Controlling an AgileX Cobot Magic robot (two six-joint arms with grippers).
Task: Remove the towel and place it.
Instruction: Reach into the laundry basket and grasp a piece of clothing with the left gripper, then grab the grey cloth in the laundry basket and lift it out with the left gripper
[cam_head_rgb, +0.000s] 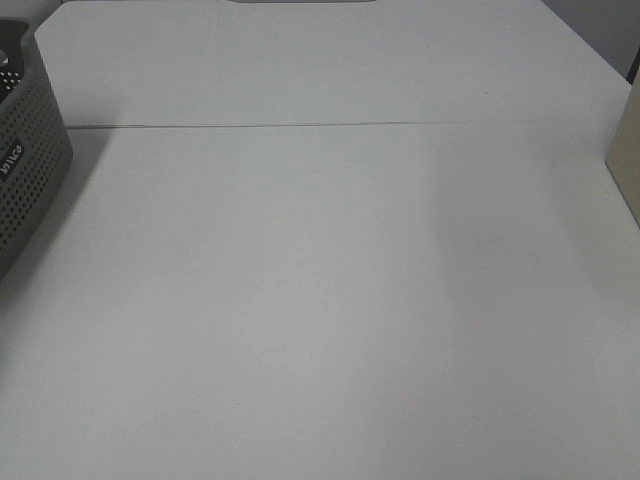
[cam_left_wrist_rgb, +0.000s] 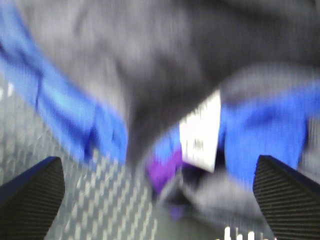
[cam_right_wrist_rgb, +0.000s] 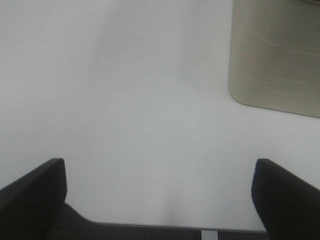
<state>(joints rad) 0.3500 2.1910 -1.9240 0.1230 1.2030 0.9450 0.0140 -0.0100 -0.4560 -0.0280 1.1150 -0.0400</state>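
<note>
White matte surface (cam_head_rgb: 320, 330), crossed farther back by a thin seam (cam_head_rgb: 300, 126), fills the high view. A grey perforated plastic basket (cam_head_rgb: 30, 170) stands at its left edge, and a beige flat-sided container (cam_head_rgb: 626, 150) shows in part at its right edge.

Left wrist view, heavily blurred: the left pincer (cam_left_wrist_rgb: 157, 172) is spread wide, its black ribbed fingers (cam_left_wrist_rgb: 30, 200) gripping nothing. Just beyond them runs a perforated wall (cam_left_wrist_rgb: 110, 200) like the basket's, then a small purple item (cam_left_wrist_rgb: 165, 172). Farther on lies the dark charcoal terry towel (cam_left_wrist_rgb: 150, 60), its white tag (cam_left_wrist_rgb: 202, 127) showing, bunched over a bright blue cloth (cam_left_wrist_rgb: 65, 110).

Right wrist view: the right pincer (cam_right_wrist_rgb: 160, 170) is likewise spread and empty over the white surface. The beige container lies farther off, apart from it.
</note>
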